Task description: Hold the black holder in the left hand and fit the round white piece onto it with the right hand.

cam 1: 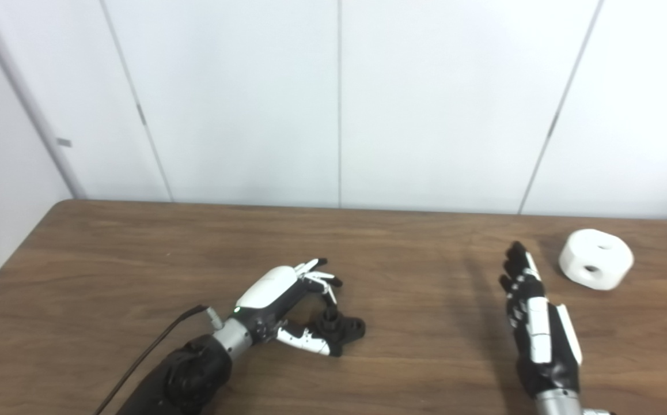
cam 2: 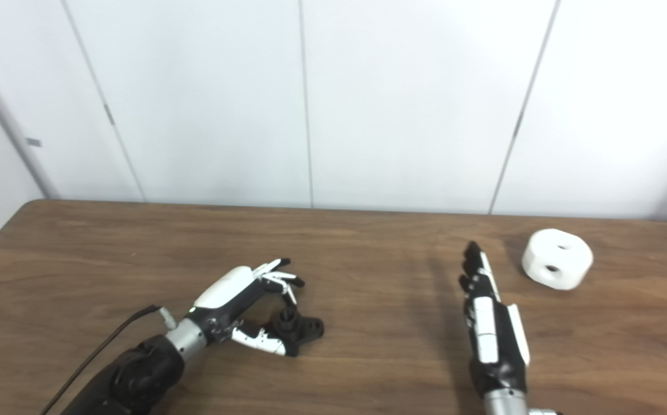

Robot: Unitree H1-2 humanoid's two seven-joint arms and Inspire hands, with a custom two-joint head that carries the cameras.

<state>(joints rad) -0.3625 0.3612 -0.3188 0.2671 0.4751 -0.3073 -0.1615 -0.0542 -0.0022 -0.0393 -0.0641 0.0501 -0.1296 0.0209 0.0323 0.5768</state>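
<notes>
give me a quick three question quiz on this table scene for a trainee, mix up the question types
1. True or false: the round white plastic piece is already held by the right hand.
2. Which hand is at the small black plastic holder? A) left hand B) right hand C) neither
3. Fill in: the round white piece lies on the brown wooden table, on the far ____ side as the cameras see it.

Key
1. False: it lies apart from the open right hand, beyond its fingertips.
2. A: its fingers curl over the holder, thumb beside it, holder on the table.
3. right
</notes>
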